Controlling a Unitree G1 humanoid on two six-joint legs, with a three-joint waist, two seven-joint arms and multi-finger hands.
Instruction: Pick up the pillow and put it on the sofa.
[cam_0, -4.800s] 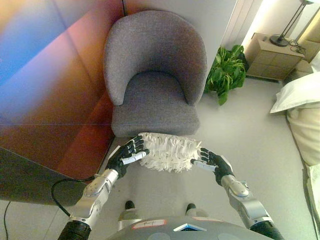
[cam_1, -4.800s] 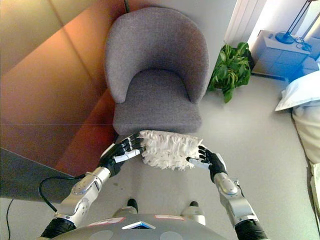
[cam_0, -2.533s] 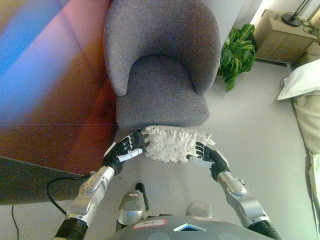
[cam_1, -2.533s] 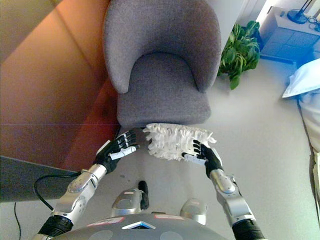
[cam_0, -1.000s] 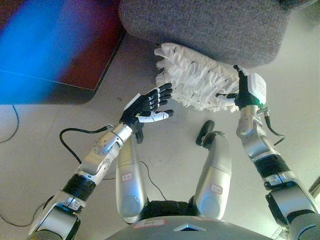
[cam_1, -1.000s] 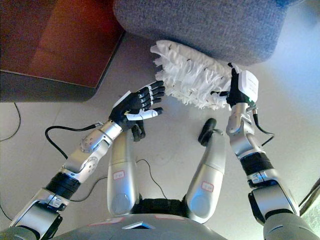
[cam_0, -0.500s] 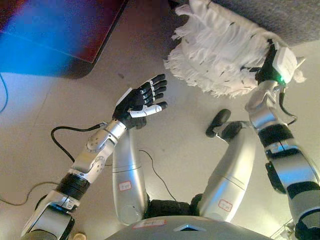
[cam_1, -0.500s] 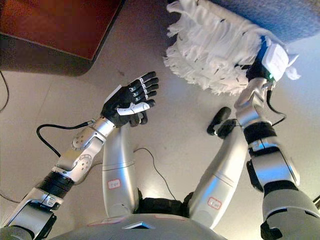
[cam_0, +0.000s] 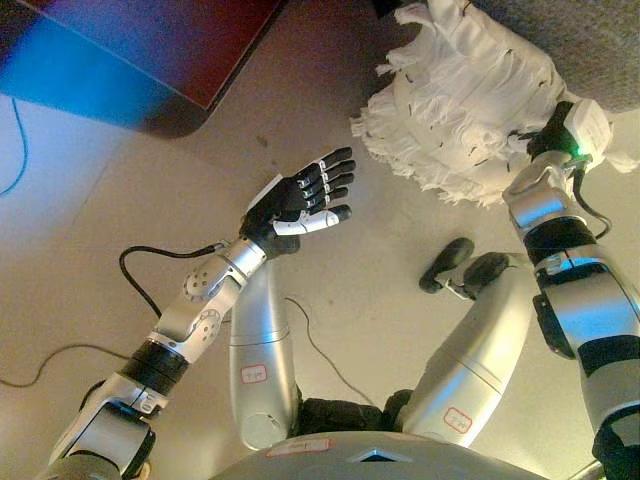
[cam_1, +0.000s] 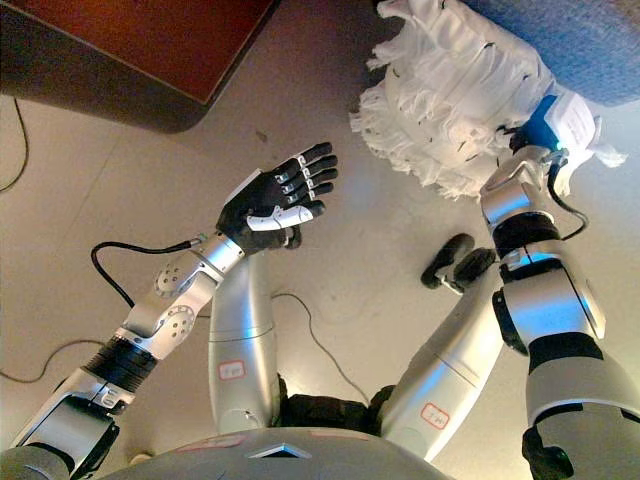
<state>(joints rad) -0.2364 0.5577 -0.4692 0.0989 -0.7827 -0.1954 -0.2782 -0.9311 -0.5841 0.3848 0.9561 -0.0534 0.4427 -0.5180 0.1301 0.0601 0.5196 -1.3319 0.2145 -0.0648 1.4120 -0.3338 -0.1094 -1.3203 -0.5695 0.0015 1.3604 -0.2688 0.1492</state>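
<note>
The white fringed pillow (cam_0: 455, 105) is up at the front edge of the grey sofa chair (cam_0: 590, 40), at the top right of both views. My right hand (cam_0: 546, 140) is against the pillow's right end, and its fingers are hidden in the fringe. My left hand (cam_0: 298, 200) is open with straight fingers, palm toward the pillow. It hovers over the floor, apart from the pillow and to its lower left. The pillow (cam_1: 450, 90) and left hand (cam_1: 278, 200) also show in the right eye view.
A dark red-brown panel (cam_0: 160, 40) with a dark base fills the top left. Beige floor (cam_0: 90, 220) lies below and around the arms.
Both hands earlier hovered above the pillow's two ends. My left hand has since come down and stays open beside it, while the right is now closing on it. The view has tilted down toward the floor.
</note>
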